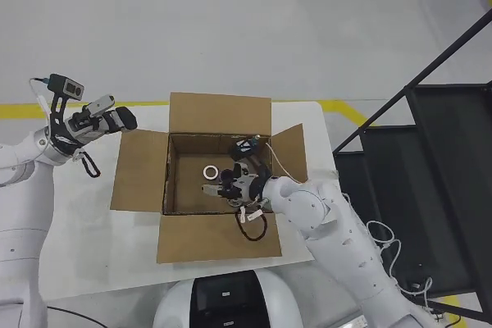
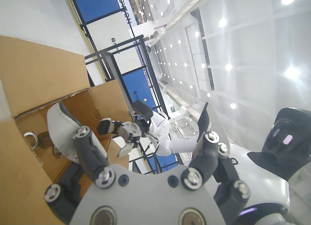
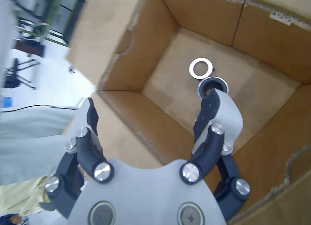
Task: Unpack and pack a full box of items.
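Note:
An open cardboard box (image 1: 139,172) stands mid-table with its flaps spread outward. On its floor lie a flat white ring (image 3: 200,68) and, right beside it, a silver-rimmed round piece with a dark centre (image 3: 213,86); the ring (image 1: 210,171) is also seen from above. My right gripper (image 3: 153,109) hangs open inside the box near its front wall, with nothing between its fingers, and one fingertip (image 3: 213,99) stands just over the dark-centred piece. My left gripper (image 2: 132,126) is open and empty, held up beyond the box's left flap (image 1: 121,120).
The box rests on a white table (image 1: 90,246) with bare surface on its left side. Black metal stairs (image 1: 426,164) stand close to the table's right side. A yellow line (image 1: 8,109) runs across the floor behind.

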`<act>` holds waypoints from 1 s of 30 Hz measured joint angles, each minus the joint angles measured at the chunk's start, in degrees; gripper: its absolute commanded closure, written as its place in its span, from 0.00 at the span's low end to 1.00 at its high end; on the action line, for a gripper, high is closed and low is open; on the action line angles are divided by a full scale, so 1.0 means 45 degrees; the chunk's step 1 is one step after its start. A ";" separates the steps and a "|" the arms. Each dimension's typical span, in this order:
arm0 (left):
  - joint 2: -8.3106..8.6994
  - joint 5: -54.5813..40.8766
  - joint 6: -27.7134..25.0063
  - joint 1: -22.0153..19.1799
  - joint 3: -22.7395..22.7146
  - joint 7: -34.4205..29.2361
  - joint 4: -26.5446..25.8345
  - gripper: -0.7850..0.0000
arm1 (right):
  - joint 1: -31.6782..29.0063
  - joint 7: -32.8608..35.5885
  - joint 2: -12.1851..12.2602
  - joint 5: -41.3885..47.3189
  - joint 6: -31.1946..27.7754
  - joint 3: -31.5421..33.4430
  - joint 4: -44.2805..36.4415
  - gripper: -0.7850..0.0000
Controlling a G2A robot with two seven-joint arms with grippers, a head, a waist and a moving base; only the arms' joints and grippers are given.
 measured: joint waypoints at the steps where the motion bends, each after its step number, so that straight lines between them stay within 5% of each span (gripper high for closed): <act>1: 0.0073 -0.0052 0.0079 0.0096 -0.0298 0.0035 0.0051 0.00 | -0.0295 0.0139 0.0077 0.0278 -0.0241 0.0455 -0.0386 0.00; 4: 0.0291 0.0339 0.0420 0.0349 -0.0993 0.0285 0.0369 0.00 | -0.1042 -0.0075 0.0272 0.0383 -0.0955 0.1764 -0.1170 0.00; 10: 0.0316 0.1517 0.0174 0.0319 -0.0723 0.1778 0.1530 0.00 | -0.1939 -0.1795 0.0435 0.2767 -0.2420 0.3871 -0.1311 0.00; 16: 0.0151 0.2361 -0.0551 -0.0208 0.0026 0.3337 0.3835 0.00 | -0.2652 -0.3721 0.0491 0.2902 -0.1325 0.5242 -0.0827 0.00; 23: -0.0260 0.1783 -0.0635 -0.1020 0.1141 0.2506 0.5482 0.00 | -0.3280 -0.5024 0.0522 0.2389 -0.0144 0.5843 0.0028 0.00; 30: -0.0457 0.1328 -0.1540 -0.1444 0.1746 0.0745 0.5309 0.00 | -0.3485 -0.3291 0.0605 0.3900 -0.0977 0.5486 0.0497 0.00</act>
